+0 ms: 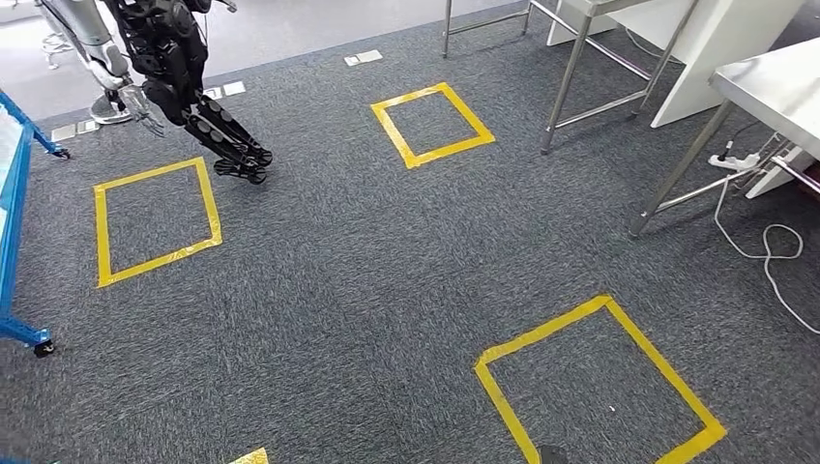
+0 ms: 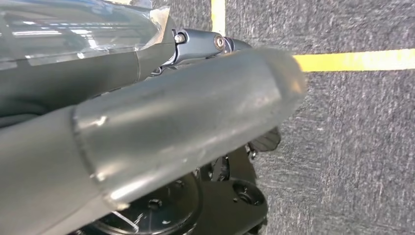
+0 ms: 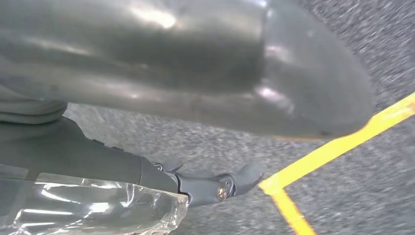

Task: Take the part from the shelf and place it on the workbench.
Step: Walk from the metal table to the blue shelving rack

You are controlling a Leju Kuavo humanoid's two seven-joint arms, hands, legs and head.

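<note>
My left hand (image 2: 161, 142) up close is mostly one fat grey thumb, smooth and a bit scuffed, with a rounded tip and a seam ring partway along. Behind it my fingers (image 2: 203, 44) are darker, blue-grey links with a shiny silver screw at the pivot. My right hand (image 3: 205, 68) is the same deal: glossy grey thumb, dark fingers (image 3: 220, 183), one bright screw. Both have crinkly clear plastic wrapped by the dark cover.

From my remote seat: dark grey flecked carpet (image 1: 367, 290) marked with yellow tape squares (image 1: 432, 124), a blue frame (image 1: 14, 193) at the edge, white cable (image 1: 764, 246) under a silver-legged desk (image 1: 774, 87), and a black-and-silver robot (image 1: 164, 58) beyond.
</note>
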